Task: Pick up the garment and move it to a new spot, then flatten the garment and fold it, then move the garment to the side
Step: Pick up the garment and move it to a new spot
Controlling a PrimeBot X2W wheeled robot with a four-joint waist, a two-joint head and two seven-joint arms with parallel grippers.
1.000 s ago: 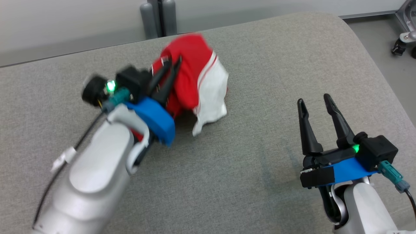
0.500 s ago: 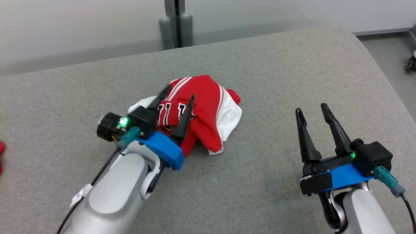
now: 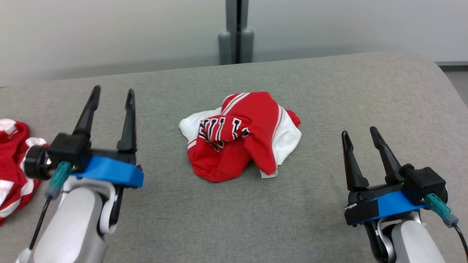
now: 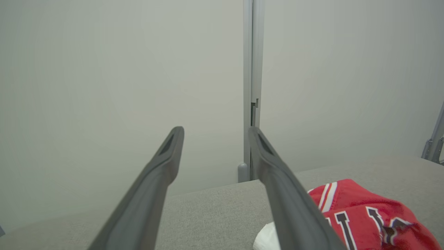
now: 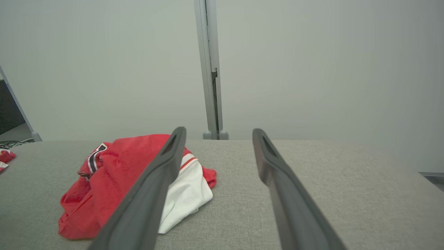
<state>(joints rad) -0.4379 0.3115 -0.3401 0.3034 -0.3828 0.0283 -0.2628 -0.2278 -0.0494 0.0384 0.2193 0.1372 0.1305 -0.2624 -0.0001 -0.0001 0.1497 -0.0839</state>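
Since the earlier frames the left gripper [image 3: 112, 92] has let go of the garment [image 3: 243, 138] and pulled back off it to its own side. A second ago its fingers were pinched into the red cloth; now they stand spread with nothing between them, and the left wrist view shows wall and bench top through the gap. The camera has swung too, so part of the shift is not the cloth's. The garment lies in a crumpled heap on the grey bench [image 3: 329, 91], to the right of the left gripper and to the left of the right gripper [image 3: 359, 132], apart from both and roughly midway between them. The right gripper is likewise open and empty, with the heap off its left finger and a little ahead. A second red garment [image 3: 11, 160] lies just outside the left gripper, at the bench's edge. The move to a new spot looks done, so flattening is probably the step in hand. That likely calls for both grippers to close in from their own sides. Each would take a separate edge or corner, such as the white panel facing the right gripper, and draw the cloth apart. The hem and shoulders are buried in folds, so choosing true edges will be the hard part.
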